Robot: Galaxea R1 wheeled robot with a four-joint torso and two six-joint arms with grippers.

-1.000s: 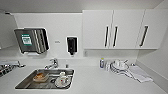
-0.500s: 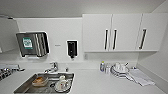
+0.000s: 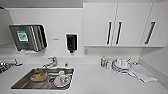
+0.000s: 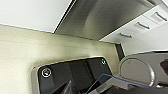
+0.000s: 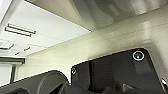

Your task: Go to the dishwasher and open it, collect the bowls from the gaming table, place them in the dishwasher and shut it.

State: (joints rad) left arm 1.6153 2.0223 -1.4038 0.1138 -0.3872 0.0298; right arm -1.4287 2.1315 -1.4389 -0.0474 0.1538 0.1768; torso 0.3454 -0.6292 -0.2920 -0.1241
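Fingers: cannot tell, on either arm, whether open or shut, nor whether anything is held.

Facing a white desk [image 3: 100,80] with a steel sink [image 3: 22,81] set into it. Inside the sink, some used dishes [image 3: 61,80]; behind it, a tap [image 3: 51,62]. Above the sink on the wall, a towel dispenser [image 3: 28,37] and, further right, a dark soap dispenser [image 3: 71,43]. Right of the sink, well apart from it: small bottles [image 3: 103,61], a stack of plates [image 3: 121,65], then a folded cloth [image 3: 142,72]. Above those, white cabinets [image 3: 100,23] with vertical handles.

Compared with a second ago, shifted slightly as a whole in the head view, sink and dispensers together. So: a move of the camera, not of the things. Nothing on the desk rearranged.

Lower down, from the left wrist: pale floor [image 4: 25,50], and rising from it a brushed steel front [image 4: 100,20], likely the dishwasher, with white drawers [image 4: 140,25] just beside it. No bar handle or dark racks to be made out there, so cannot say open or closed. By judgement, somewhere below the desk the sink sits in.

Meaning for the task, as a judgement: arrived at or settling in front of the kitchen run, still in the first step. Opening not yet shown as done; collecting from the gaming table still ahead.
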